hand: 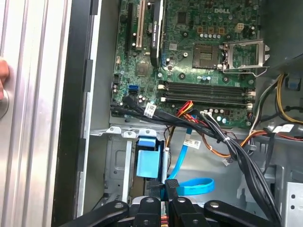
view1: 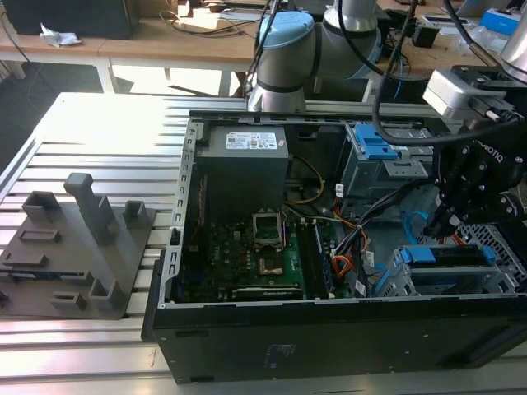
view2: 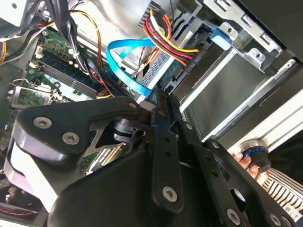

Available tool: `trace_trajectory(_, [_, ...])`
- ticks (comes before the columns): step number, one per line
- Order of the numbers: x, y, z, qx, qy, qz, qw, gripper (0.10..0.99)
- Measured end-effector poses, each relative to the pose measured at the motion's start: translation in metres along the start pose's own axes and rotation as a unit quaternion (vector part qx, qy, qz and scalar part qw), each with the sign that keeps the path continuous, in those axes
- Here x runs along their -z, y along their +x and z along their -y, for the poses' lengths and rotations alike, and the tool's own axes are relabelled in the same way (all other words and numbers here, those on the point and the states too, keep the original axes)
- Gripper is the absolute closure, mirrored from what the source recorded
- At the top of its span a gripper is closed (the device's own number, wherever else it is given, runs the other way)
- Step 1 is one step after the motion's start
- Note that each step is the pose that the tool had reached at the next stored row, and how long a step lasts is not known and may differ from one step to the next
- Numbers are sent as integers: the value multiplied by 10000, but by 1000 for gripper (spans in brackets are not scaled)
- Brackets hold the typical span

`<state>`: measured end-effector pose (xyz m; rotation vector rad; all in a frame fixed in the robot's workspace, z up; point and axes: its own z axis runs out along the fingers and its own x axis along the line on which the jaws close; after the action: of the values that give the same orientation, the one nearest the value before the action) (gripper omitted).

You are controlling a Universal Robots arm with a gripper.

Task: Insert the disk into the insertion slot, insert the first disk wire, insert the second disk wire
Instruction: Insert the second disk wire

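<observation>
Jaws: black gripper (hand: 170, 189) fingers pressed together, pinching the thin light-blue second disk wire (hand: 182, 156) at its connector end.
Wire: loops beside the blue caddy handle (hand: 147, 163).
Disk: blue-framed disk (view1: 449, 255) seated inside the silver perforated insertion slot (view1: 494, 276).
Motherboard: green board (hand: 199, 52) farther in.
Worktop: ribbed aluminium worktop (view1: 99, 123) carries the black computer case (view1: 329, 337).

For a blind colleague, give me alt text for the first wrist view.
A black gripper pinches a thin flat light-blue data cable beside a bright blue plastic disk caddy in a silver metal drive cage, below a green motherboard.
</observation>
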<state>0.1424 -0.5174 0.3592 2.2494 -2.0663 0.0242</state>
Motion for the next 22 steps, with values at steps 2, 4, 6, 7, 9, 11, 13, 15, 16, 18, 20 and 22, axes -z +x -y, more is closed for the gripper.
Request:
trace_trajectory(2, [-42,35,32,-1,-1,-3,10000,925])
trace_trajectory(4, [-76,50,67,-2,-1,-8,10000,925])
trace_trajectory(6, [-106,53,114,-2,-2,-20,10000,925])
trace_trajectory(7, [-115,54,130,-3,-3,-30,10000,925])
trace_trajectory(9, [-141,56,174,-4,-4,-47,10000,925])
trace_trajectory(11, [-148,54,177,-5,-5,-51,10000,925])
trace_trajectory(13, [-150,52,177,-4,-4,-48,10000,925])
trace_trajectory(15, [-150,49,178,-4,-4,-45,10000,925])
trace_trajectory(16, [-150,46,178,-4,-4,-40,10000,925])
trace_trajectory(18, [-154,41,180,-2,-2,-12,10000,925])
trace_trajectory(20, [-156,41,183,-2,-1,-8,10000,925])
trace_trajectory(22, [-161,42,189,-2,-1,-9,10000,925])
